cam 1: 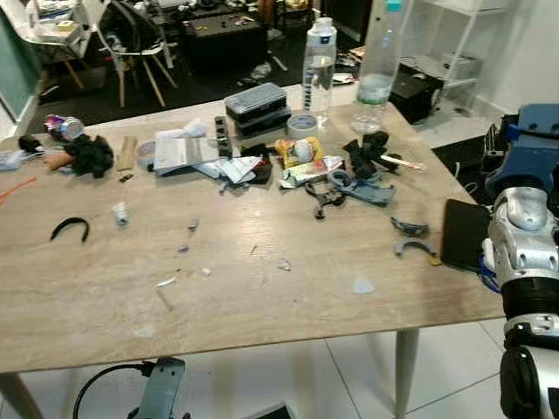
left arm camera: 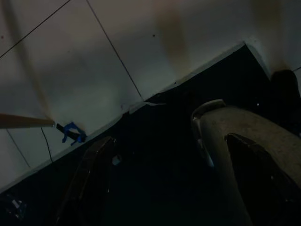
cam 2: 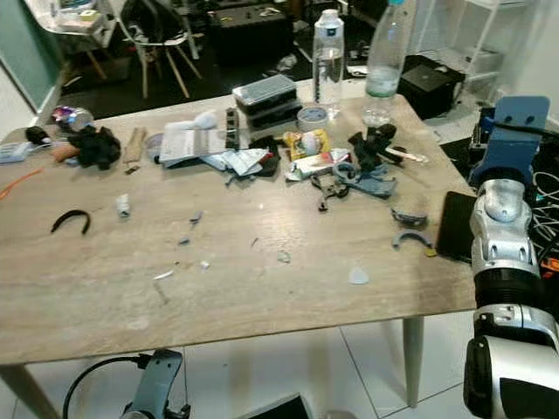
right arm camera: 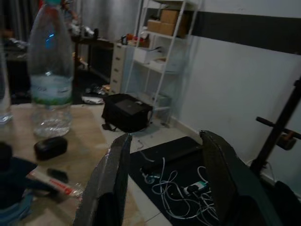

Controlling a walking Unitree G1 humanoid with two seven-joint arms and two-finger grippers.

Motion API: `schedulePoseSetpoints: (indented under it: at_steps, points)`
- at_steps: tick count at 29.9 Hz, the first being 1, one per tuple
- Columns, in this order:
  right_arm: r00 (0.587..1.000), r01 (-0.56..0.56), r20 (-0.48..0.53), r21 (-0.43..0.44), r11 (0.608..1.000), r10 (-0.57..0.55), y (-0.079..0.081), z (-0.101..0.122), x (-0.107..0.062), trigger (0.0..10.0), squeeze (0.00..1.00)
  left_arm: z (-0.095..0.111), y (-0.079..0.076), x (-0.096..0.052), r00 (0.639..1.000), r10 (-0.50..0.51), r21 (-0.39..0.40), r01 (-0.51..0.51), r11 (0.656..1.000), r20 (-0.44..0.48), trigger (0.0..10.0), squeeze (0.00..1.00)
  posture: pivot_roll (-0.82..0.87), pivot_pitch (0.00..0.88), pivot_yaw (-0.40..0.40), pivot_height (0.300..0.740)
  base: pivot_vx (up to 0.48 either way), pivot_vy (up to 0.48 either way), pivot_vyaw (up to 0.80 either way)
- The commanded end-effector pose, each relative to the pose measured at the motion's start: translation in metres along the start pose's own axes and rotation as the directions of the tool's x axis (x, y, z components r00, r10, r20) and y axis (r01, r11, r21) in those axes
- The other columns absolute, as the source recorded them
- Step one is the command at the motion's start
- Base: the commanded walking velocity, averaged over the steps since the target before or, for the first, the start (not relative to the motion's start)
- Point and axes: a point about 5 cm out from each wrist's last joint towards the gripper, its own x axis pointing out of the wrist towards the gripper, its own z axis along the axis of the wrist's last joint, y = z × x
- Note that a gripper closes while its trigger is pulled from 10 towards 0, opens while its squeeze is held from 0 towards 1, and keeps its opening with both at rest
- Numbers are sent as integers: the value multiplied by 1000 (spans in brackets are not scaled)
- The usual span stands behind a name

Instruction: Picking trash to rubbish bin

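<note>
A wooden table (cam 1: 262,305) carries scattered trash: a yellow wrapper and a tube (cam 1: 301,161), torn paper (cam 1: 231,168), a small white crumpled scrap (cam 1: 120,212) and a clear plastic flake (cam 1: 362,285). Two plastic bottles (cam 1: 319,65) (cam 1: 377,61) stand at the far edge. My right arm (cam 1: 524,253) is raised beside the table's right edge. Its gripper (right arm camera: 164,139) is open and empty, pointing past the table corner, with the big bottle (right arm camera: 49,80) off to one side. My left arm (cam 1: 162,388) hangs below the front edge. The left gripper (left arm camera: 169,139) is open over dark floor.
Stacked black cases (cam 1: 256,106), a tape roll (cam 1: 302,123), black and blue plastic parts (cam 1: 362,170) and a black pad (cam 1: 463,234) share the table. Chairs (cam 1: 131,44) stand behind on the left. A white shelf (right arm camera: 164,52), a black bag (right arm camera: 127,112) and floor cables (right arm camera: 183,186) lie to the right.
</note>
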Motion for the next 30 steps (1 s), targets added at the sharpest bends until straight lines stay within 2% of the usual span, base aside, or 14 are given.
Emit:
schedulePoseSetpoints:
  at_steps: [1,5,10,11,12,13,22,23,24,28,30]
  points:
    - [999,-34,-7,37,999,35,8,-2,0,10000,996,-3,2,-1,1000,4,10,-3,1000,-9,10000,0,7,25,14,740,0,0,0]
    - [997,-79,-5,56,995,80,14,-2,-1,10000,1000,-3,1,-1,1000,3,9,-3,1000,-9,10000,0,8,24,13,740,0,0,0]
    - [959,-279,-11,116,953,283,45,-8,-7,10000,1000,-2,1,-1,1000,4,13,-4,1000,-7,10000,0,7,23,16,740,0,0,0]
    - [933,-355,-22,136,925,361,61,-12,-11,10000,1000,-2,1,-1,1000,4,19,-4,1000,-7,10000,0,7,23,16,740,0,0,0]
    - [933,-355,-22,136,925,361,61,-12,-11,10000,1000,-2,1,-1,1000,4,19,-4,1000,-7,10000,0,7,23,16,740,0,0,0]
    - [908,-407,-35,163,899,417,73,-15,-14,10000,1000,-3,2,-1,1000,4,25,-4,1000,-9,10000,0,7,34,22,740,0,0,0]
    - [874,-455,-79,218,863,480,95,-20,-12,10000,1000,-11,4,-3,1000,5,33,-4,999,-19,10000,0,28,59,24,740,0,0,0]
    - [858,-471,-98,247,847,505,100,-22,-13,10000,729,-14,4,-4,1000,4,35,-3,999,-24,10000,0,39,73,25,740,0,0,0]
    - [845,-482,-108,270,834,524,104,-23,-14,10000,0,-16,5,-5,1000,4,37,-3,999,-28,10000,0,39,73,25,740,0,0,0]
    - [798,-523,-169,284,804,579,120,-30,-20,10000,0,-28,8,-8,999,8,43,-6,999,-51,10000,0,62,94,25,740,0,0,0]
    - [787,-530,-184,289,797,589,124,-32,-22,10000,0,-31,9,-9,998,10,44,-7,999,-57,10000,0,64,95,25,740,0,0,0]
